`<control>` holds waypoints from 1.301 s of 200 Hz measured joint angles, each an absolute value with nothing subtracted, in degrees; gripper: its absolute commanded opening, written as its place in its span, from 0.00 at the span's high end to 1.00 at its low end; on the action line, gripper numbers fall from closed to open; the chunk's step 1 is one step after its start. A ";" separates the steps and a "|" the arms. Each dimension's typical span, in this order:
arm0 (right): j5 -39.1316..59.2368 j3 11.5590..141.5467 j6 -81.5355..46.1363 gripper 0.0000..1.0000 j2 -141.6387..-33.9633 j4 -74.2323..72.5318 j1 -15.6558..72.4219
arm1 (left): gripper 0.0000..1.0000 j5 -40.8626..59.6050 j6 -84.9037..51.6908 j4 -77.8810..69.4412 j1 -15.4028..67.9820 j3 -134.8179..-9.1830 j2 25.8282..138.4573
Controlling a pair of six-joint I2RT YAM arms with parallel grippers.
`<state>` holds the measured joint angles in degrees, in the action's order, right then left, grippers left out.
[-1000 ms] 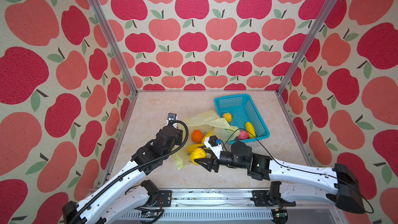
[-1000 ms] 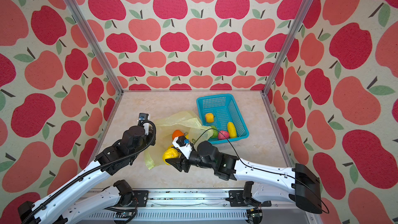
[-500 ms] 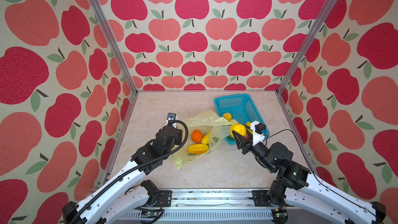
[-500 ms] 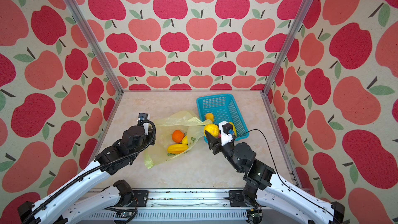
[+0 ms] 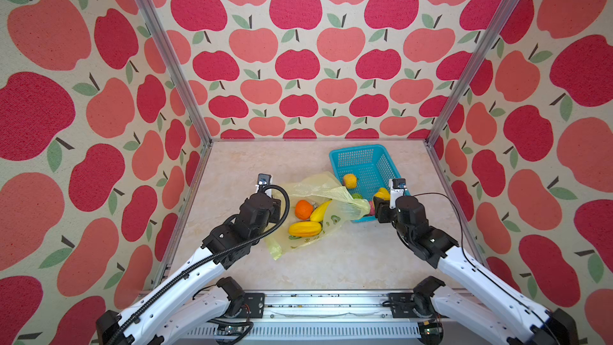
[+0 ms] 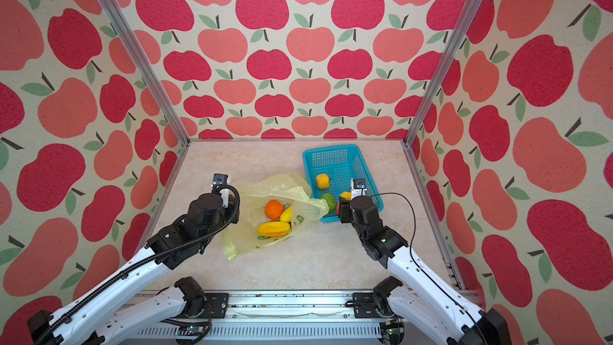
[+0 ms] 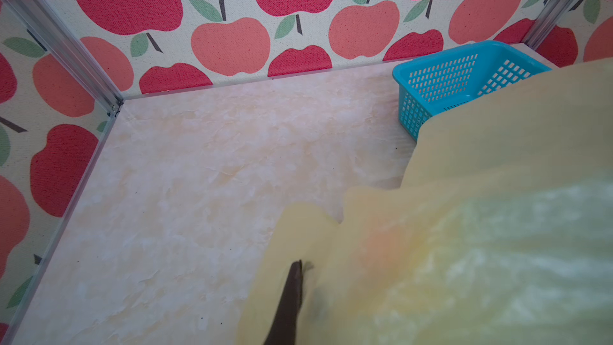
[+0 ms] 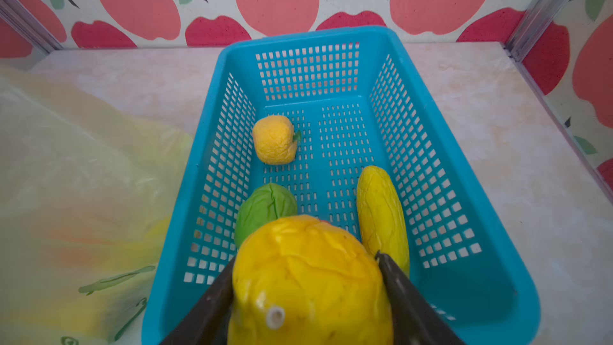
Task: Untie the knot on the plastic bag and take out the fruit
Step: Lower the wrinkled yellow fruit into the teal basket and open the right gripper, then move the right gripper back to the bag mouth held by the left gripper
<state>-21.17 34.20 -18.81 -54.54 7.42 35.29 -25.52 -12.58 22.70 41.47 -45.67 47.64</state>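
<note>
Fruit (image 8: 308,277) moved above basket (image 8: 331,36), between jaws.

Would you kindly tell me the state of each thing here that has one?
plastic bag: untied, mouth open, three fruits inside.
left gripper: shut on plastic bag edge.
basket: upright, several fruits inside.
right gripper: shut on yellow fruit over basket.
</note>
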 measured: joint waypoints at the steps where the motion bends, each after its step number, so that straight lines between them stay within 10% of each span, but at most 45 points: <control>1: -21.08 34.30 -18.81 0.81 -54.85 7.42 35.24 | 1.00 -25.50 -12.58 22.70 41.47 -45.67 47.64; 103: -11.88 47.51 -18.76 0.80 -86.37 -0.23 23.55 | 1.00 -25.47 -12.58 22.72 41.47 -45.65 47.13; 148: -10.46 50.37 -18.74 0.61 -93.45 -1.19 23.18 | 1.00 -25.47 -12.58 22.70 41.47 -45.65 47.16; 189: -9.37 50.68 -18.76 0.32 -93.82 -1.17 23.18 | 1.00 -25.45 -12.58 22.70 41.47 -45.65 47.24; 260: -9.72 40.56 -18.76 0.17 -71.37 -2.50 24.08 | 1.00 -25.26 -12.58 22.70 41.47 -45.63 47.24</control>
